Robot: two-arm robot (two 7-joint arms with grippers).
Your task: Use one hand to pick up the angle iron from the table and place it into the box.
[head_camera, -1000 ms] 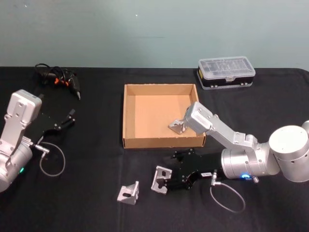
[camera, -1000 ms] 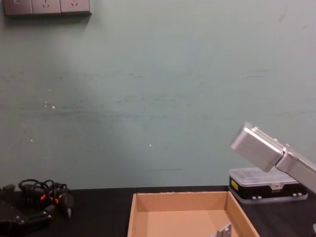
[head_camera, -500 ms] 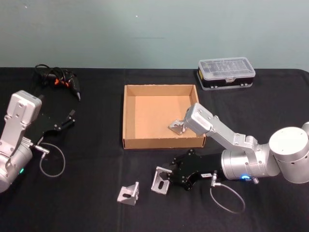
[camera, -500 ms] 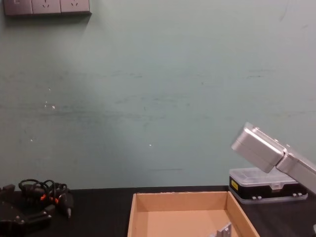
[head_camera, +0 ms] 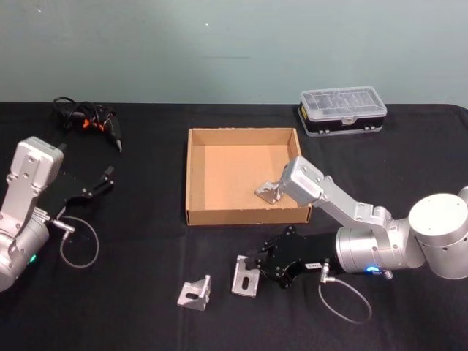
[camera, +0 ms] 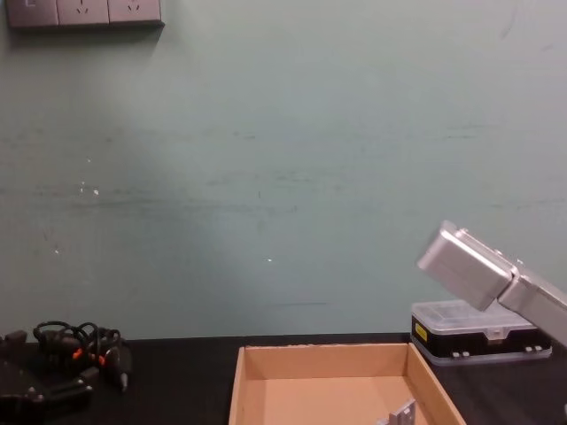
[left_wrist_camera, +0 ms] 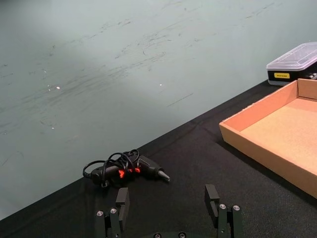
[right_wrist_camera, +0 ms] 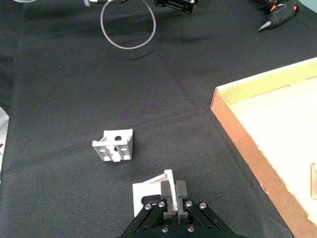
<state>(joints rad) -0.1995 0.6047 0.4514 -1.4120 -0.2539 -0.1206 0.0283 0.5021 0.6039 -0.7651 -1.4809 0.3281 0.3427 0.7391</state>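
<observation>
On the table, before the box, right gripper has fingers clamped on one angle iron; lifting and placing remain. Left gripper parked far left, fingers apart. Second angle iron lies loose nearby; third angle iron already in box. Cannot tell whether gripped piece is off the table.

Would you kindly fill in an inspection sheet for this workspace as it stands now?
Surface: table, matte black.
Job's things: box open, boxed angle iron inside; gripped angle iron and loose angle iron in front of the box.
Clutter: clear-lidded case back right; black tool with orange marks back left.
Grippers: right gripper shut on the gripped angle iron; left gripper open, parked at the left.
Cables: left cable loop and right cable loop, one at each wrist, on the table.
Surroundings: teal wall; wall sockets.
</observation>
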